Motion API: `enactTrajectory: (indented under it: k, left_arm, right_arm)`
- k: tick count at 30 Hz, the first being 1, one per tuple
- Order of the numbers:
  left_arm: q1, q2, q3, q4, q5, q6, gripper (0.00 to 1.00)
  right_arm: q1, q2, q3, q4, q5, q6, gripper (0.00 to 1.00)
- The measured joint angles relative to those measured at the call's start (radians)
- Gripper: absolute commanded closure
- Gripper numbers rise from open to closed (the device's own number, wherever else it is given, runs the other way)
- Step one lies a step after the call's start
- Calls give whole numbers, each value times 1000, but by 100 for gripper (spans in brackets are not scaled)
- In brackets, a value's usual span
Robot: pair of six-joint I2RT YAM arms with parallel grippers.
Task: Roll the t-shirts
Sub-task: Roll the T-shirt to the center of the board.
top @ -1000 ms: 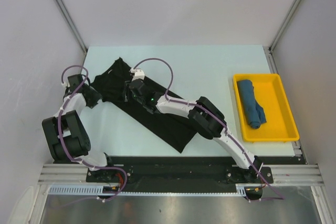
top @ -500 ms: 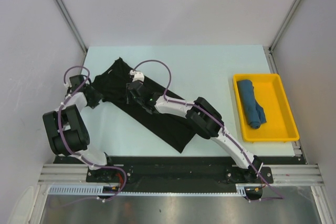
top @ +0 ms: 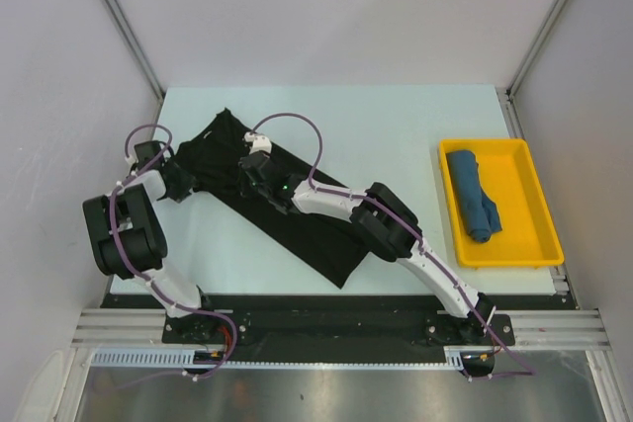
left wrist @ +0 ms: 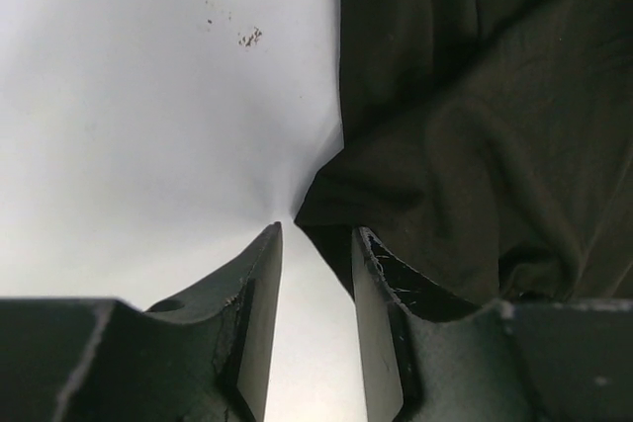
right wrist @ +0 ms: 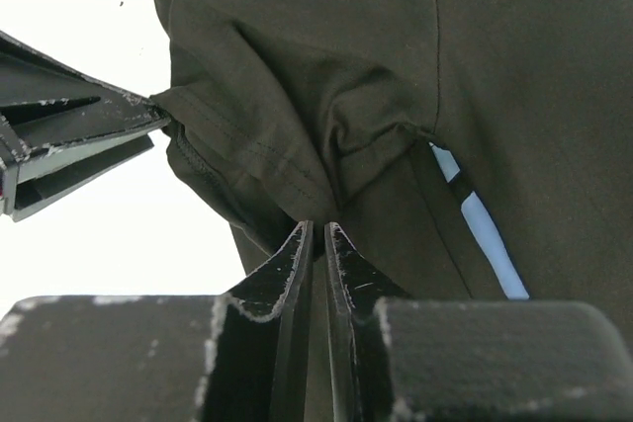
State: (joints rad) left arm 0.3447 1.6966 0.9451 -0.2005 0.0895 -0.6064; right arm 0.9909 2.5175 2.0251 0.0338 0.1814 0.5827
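Observation:
The black t-shirt point(top: 307, 224) lies spread diagonally across the table, and fills the right of the left wrist view point(left wrist: 475, 126). My right gripper point(top: 253, 167) rests on its far left part, jaws pinched on a raised fold of the black cloth point(right wrist: 318, 228). A light blue strip of the print point(right wrist: 480, 234) shows beside that fold. My left gripper point(top: 188, 181) stands open at the shirt's left edge; the cloth corner point(left wrist: 302, 212) lies just ahead of its tips point(left wrist: 318, 234). The teal-blue t-shirt point(top: 473, 195) lies rolled in the tray.
The yellow plastic tray point(top: 534, 244) sits at the table's right side. The left gripper's fingers point(right wrist: 79, 135) reach in from the left of the right wrist view, touching the sleeve hem. Bare pale table point(top: 396, 126) lies beyond the shirt.
My right gripper's jaws have closed on the fold of the black t-shirt. The left arm has shifted slightly toward the shirt's edge.

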Motion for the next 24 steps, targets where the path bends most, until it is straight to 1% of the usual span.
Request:
enactTrajectory:
  k: [5, 7, 10, 11, 13, 18, 20, 24]
  left_arm:
    - [0, 21, 13, 6, -8, -5, 67]
    - [0, 32, 22, 6, -10, -5, 72]
    - [-6, 45, 41, 6, -19, -6, 83]
    - [-10, 46, 47, 6, -25, -6, 91]
    - [-17, 46, 54, 8, -34, -8, 100]
    - [-34, 35, 52, 8, -72, -8, 100]
    - [-35, 3, 33, 9, -97, -15, 100]
    - [-37, -116, -27, 11, -146, -26, 100]
  right_arm:
    - [-3, 0, 0, -1, -7, 0, 89]
    - [-5, 0, 0, -1, -11, 0, 90]
    - [-5, 0, 0, -2, -14, 0, 91]
    - [-5, 0, 0, -2, -14, 0, 91]
    - [-5, 0, 0, -3, -15, 0, 92]
    - [-5, 0, -1, -6, -19, -1, 93]
    - [-6, 0, -6, -7, -23, -1, 94]
    - [-8, 0, -19, -8, -29, -1, 94]
